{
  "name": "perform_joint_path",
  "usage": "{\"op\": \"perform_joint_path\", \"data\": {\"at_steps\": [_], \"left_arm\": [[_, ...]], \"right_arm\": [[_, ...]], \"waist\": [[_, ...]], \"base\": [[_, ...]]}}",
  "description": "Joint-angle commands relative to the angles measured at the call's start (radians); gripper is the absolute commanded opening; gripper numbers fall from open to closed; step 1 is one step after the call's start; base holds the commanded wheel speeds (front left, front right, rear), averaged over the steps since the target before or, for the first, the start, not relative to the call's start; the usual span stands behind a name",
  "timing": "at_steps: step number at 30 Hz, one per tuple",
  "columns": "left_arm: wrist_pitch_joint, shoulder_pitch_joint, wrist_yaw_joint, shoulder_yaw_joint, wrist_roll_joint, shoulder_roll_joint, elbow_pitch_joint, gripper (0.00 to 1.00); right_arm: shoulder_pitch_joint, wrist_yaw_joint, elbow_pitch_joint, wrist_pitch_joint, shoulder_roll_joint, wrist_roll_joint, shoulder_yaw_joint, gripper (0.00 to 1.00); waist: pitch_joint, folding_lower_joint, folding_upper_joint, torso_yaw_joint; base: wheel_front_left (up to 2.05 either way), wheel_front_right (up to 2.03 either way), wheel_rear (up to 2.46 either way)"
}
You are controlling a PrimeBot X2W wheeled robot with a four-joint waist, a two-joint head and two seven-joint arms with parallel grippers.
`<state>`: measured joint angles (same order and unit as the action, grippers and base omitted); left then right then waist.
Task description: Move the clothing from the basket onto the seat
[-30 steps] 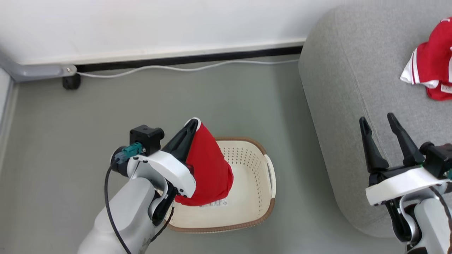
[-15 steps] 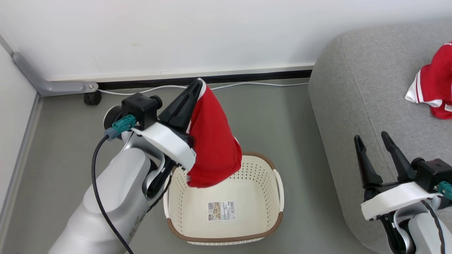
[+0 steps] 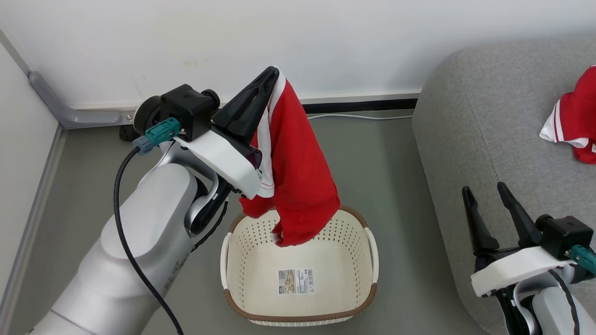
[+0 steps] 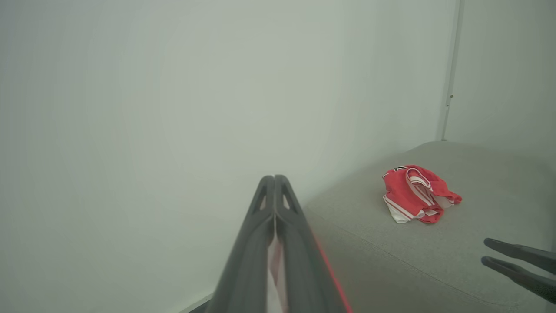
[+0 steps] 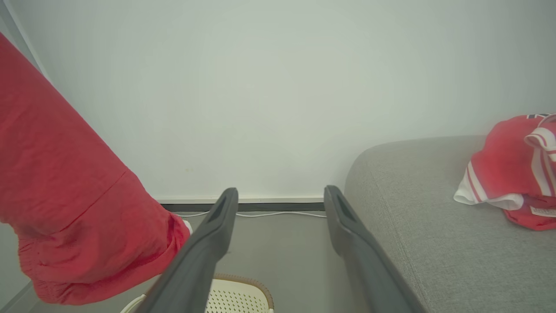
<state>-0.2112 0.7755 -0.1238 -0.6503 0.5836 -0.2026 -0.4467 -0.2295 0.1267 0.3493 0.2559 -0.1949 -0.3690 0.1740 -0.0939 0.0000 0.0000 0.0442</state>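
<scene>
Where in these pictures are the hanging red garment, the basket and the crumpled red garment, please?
hanging red garment (image 3: 302, 177), head view, middle of the draped red fabric.
basket (image 3: 253, 274), head view, bare cream inside floor.
crumpled red garment (image 4: 417, 193), left wrist view, centre of the red bundle.

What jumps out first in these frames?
The red garment dangling from the shut left gripper, over the cream basket on the floor. Next, a second red garment lies crumpled on the grey seat at right. The right gripper is open and empty at lower right.
</scene>
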Motion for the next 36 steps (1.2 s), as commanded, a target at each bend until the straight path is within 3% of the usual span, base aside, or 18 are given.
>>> {"op": "perform_joint_path", "data": {"at_steps": [1,10,18,28,36], "left_arm": [[0.000,0.056,-0.005,0.032,-0.004,-0.027,0.030,0.00],[-0.002,0.060,-0.002,0.020,0.000,-0.018,0.043,0.00],[-0.007,0.064,0.003,0.010,-0.003,-0.013,0.042,0.00],[-0.013,0.077,0.004,0.000,-0.004,-0.003,0.035,0.00],[-0.020,0.085,0.003,-0.016,-0.008,0.012,0.029,0.00]], "right_arm": [[0.000,0.004,-0.016,0.006,-0.006,0.004,0.019,1.00],[-0.040,0.004,-0.038,0.006,-0.011,0.004,0.108,1.00],[-0.175,0.004,-0.046,0.006,-0.015,-0.020,0.326,1.00],[-0.317,0.004,0.040,0.006,0.008,-0.036,0.531,1.00],[-0.395,0.004,0.146,0.006,0.051,-0.019,0.588,1.00]], "waist": [[0.000,0.0000,0.0000,0.001],[0.000,0.0000,0.0000,-0.003],[-0.006,0.0000,0.0000,-0.010],[-0.013,0.0000,0.0000,-0.018],[-0.015,0.0000,0.0000,-0.029]], "base": [[0.00,0.00,0.00],[0.00,0.00,0.00],[0.00,0.00,0.00],[0.00,0.00,0.00],[0.00,0.00,0.00]]}}
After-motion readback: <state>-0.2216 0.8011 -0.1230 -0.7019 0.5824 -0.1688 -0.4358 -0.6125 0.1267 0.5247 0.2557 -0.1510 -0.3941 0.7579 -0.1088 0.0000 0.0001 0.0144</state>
